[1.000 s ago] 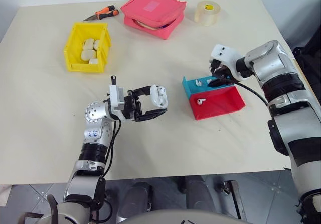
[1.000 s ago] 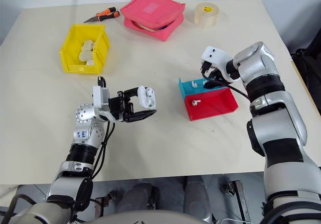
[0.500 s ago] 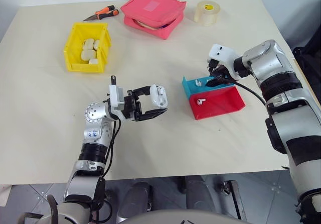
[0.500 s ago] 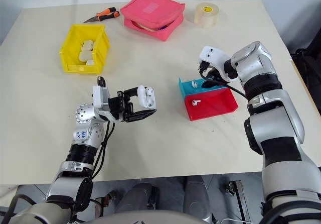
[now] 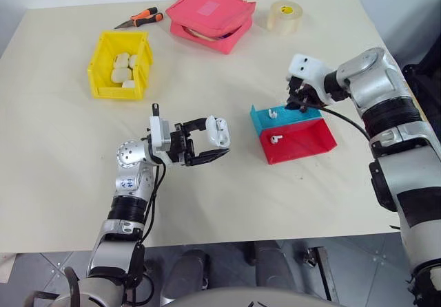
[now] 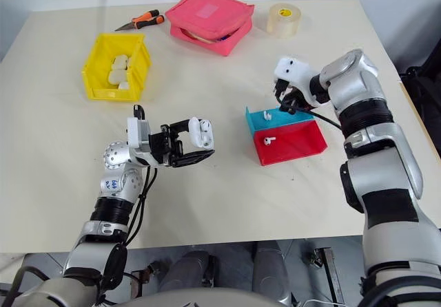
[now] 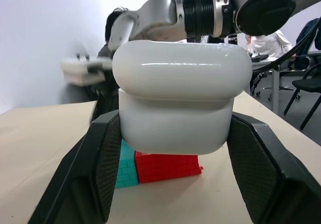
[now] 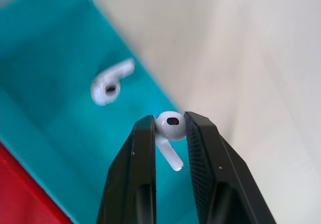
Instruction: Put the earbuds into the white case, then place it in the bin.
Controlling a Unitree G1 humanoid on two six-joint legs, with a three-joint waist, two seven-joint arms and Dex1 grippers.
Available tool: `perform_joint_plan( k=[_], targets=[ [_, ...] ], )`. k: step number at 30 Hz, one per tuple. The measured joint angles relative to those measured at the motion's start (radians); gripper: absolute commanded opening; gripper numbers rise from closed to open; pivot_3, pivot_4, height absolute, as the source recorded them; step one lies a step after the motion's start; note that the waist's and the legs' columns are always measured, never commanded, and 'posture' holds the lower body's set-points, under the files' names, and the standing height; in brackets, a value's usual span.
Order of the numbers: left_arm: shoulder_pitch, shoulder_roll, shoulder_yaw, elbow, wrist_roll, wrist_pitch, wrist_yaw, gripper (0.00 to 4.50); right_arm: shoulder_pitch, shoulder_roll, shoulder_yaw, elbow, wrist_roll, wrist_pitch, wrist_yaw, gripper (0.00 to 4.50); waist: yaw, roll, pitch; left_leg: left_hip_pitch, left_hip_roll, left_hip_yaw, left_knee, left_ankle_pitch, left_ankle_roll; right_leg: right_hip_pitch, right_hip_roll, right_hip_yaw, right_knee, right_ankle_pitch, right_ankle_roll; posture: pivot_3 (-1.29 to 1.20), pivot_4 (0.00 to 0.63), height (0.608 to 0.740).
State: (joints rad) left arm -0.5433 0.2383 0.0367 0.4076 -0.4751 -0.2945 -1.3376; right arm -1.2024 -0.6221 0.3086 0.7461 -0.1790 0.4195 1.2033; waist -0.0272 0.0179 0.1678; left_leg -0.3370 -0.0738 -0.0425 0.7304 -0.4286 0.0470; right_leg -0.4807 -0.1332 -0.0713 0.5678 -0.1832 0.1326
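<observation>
My left gripper is shut on the white case, holding it above the table's middle. In the left wrist view the case sits between the two black fingers with its lid up. My right gripper hovers just above the blue tray. In the right wrist view it is shut on one of the earbuds, stem hanging down. A second earbud lies in the blue tray, and a third lies in the red tray. The yellow bin stands at the far left.
The bin holds several white cases. A pink pouch, a roll of tape and orange-handled pliers lie along the table's far edge. Bare tabletop lies between the bin and the trays.
My right gripper closed on an earbud in the blue tray and rose a little with it. The left gripper and the case stayed still.
</observation>
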Motion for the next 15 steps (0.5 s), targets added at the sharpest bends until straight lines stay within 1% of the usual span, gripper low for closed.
perform_joint_plan(
  k=[2, 4, 5, 7, 9, 10, 11, 13, 15],
  targets=[
    [-0.010, -0.001, -0.006, 0.007, 0.000, 0.001, -0.019, 2.78, 0.081, -0.041, -0.062, -0.219, 0.054, 0.125, 0.016, 0.49, 0.005, 0.000, 0.000, -0.001, 0.000, -0.002, 0.001, 0.000, 0.000, 0.000, 0.000, -0.002, 0.000, 0.000, 0.000, 0.00, 0.150, 0.740],
    [-0.025, -0.001, -0.008, 0.020, -0.001, 0.001, -0.035, 2.78, 0.150, -0.059, -0.117, -0.395, 0.108, 0.239, 0.019, 0.49, 0.007, 0.000, 0.000, -0.002, -0.001, -0.001, 0.002, 0.000, 0.000, 0.000, -0.001, -0.003, 0.000, 0.000, 0.000, 0.00, 0.150, 0.740],
    [-0.034, -0.002, -0.008, 0.034, -0.002, 0.002, -0.042, 2.78, 0.191, -0.060, -0.152, -0.489, 0.146, 0.295, 0.014, 0.49, 0.007, 0.000, 0.000, -0.002, 0.000, -0.001, 0.003, 0.000, 0.000, 0.001, -0.001, -0.003, 0.000, 0.000, 0.000, 0.00, 0.150, 0.740],
    [-0.052, -0.008, -0.011, 0.050, -0.002, 0.003, -0.058, 2.78, 0.290, -0.054, -0.240, -0.719, 0.239, 0.468, -0.007, 0.49, 0.014, 0.000, 0.000, -0.002, 0.000, -0.002, 0.003, 0.000, 0.000, 0.000, -0.001, -0.004, 0.001, 0.000, 0.000, 0.00, 0.150, 0.740],
    [-0.074, -0.013, -0.012, 0.082, -0.002, 0.004, -0.074, 2.78, 0.358, -0.033, -0.317, -0.914, 0.337, 0.633, -0.030, 0.49, 0.024, 0.000, 0.000, -0.002, 0.000, -0.002, 0.003, 0.000, 0.000, 0.000, -0.001, -0.003, 0.001, 0.000, 0.000, 0.00, 0.150, 0.740],
    [-0.084, -0.020, -0.013, 0.094, -0.002, 0.004, -0.083, 2.78, 0.396, 0.006, -0.387, -1.031, 0.400, 0.743, -0.051, 0.49, 0.026, 0.000, 0.000, -0.002, 0.000, -0.002, 0.003, 0.000, 0.000, 0.000, -0.001, -0.003, 0.001, 0.000, 0.000, 0.00, 0.150, 0.740],
    [-0.092, -0.023, -0.013, 0.109, -0.002, 0.003, -0.089, 2.78, 0.414, 0.049, -0.439, -1.108, 0.446, 0.811, -0.064, 0.49, 0.028, 0.000, 0.000, -0.001, 0.000, -0.002, 0.004, 0.000, -0.001, 0.001, 0.000, -0.004, 0.001, 0.000, -0.001, 0.00, 0.150, 0.740],
    [-0.119, -0.032, -0.014, 0.149, -0.002, 0.002, -0.103, 2.78, 0.462, 0.162, -0.566, -1.290, 0.551, 0.974, -0.098, 0.49, 0.031, 0.000, 0.000, -0.001, 0.000, -0.002, 0.004, 0.000, -0.001, 0.001, 0.000, -0.003, 0.002, 0.000, -0.001, 0.00, 0.150, 0.740],
    [-0.132, -0.034, -0.014, 0.167, -0.002, 0.001, -0.114, 2.78, 0.477, 0.245, -0.628, -1.388, 0.611, 1.076, -0.136, 0.49, 0.031, 0.000, 0.000, 0.000, -0.001, -0.002, 0.004, 0.000, -0.001, 0.001, -0.001, -0.002, 0.003, 0.001, -0.001, 0.00, 0.150, 0.740]
  ],
)
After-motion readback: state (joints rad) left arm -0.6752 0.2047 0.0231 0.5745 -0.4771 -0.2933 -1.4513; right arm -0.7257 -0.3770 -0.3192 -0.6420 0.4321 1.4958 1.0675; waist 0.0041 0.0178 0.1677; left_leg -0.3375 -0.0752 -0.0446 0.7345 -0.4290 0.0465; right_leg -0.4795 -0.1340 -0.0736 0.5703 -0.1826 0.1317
